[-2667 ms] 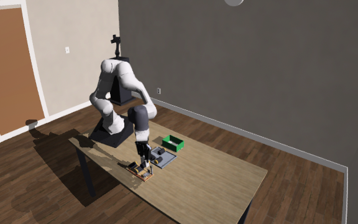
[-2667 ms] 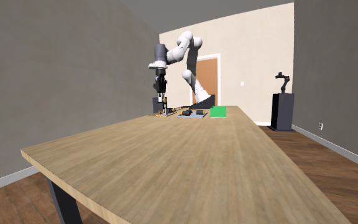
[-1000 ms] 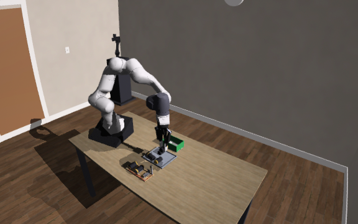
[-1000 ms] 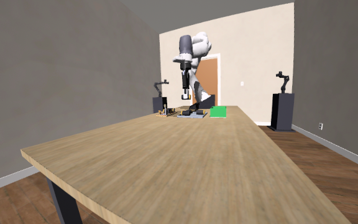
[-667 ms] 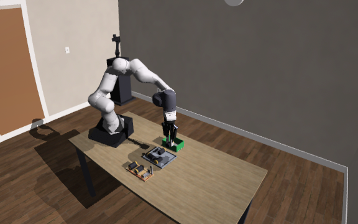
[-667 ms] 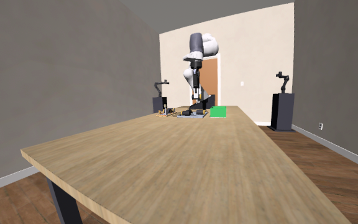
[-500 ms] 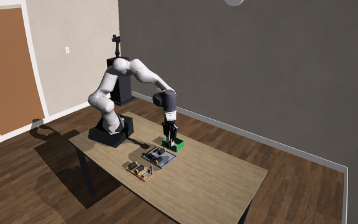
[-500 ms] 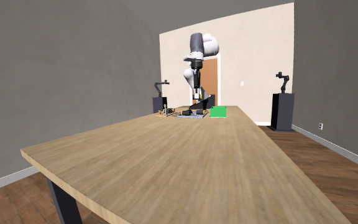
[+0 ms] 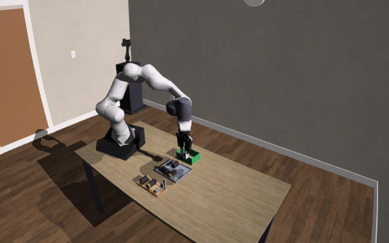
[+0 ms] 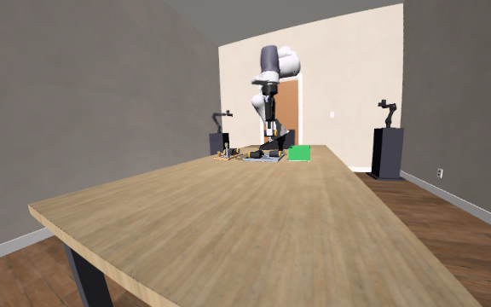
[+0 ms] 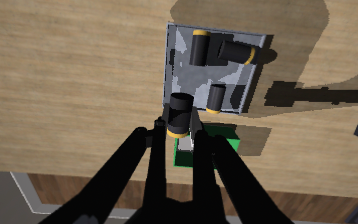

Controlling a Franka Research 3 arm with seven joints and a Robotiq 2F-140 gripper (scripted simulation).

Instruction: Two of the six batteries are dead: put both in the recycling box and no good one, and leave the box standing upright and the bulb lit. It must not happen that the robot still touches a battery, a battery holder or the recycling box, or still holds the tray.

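My gripper (image 9: 184,155) (image 10: 270,130) (image 11: 179,112) is shut on a black battery (image 11: 181,111) with a gold end. It is held in the air; in the wrist view it overlaps the tray's edge and the box. The green recycling box (image 9: 194,159) (image 10: 299,153) (image 11: 222,131) stands upright; its inside is mostly hidden. Three batteries lie on the grey tray (image 9: 183,171) (image 10: 264,159) (image 11: 195,81): one (image 11: 200,49), a second (image 11: 236,52) and a third (image 11: 216,97). Two batteries, one (image 9: 144,179) and another (image 9: 151,183), sit in the orange-edged holder. Whether the bulb is lit I cannot tell.
The tray lies between the holder and the box. A small upright grey piece (image 9: 164,183) stands at the holder's end. The arm's black base (image 9: 121,145) stands at the table's far end. The box is near one long table edge.
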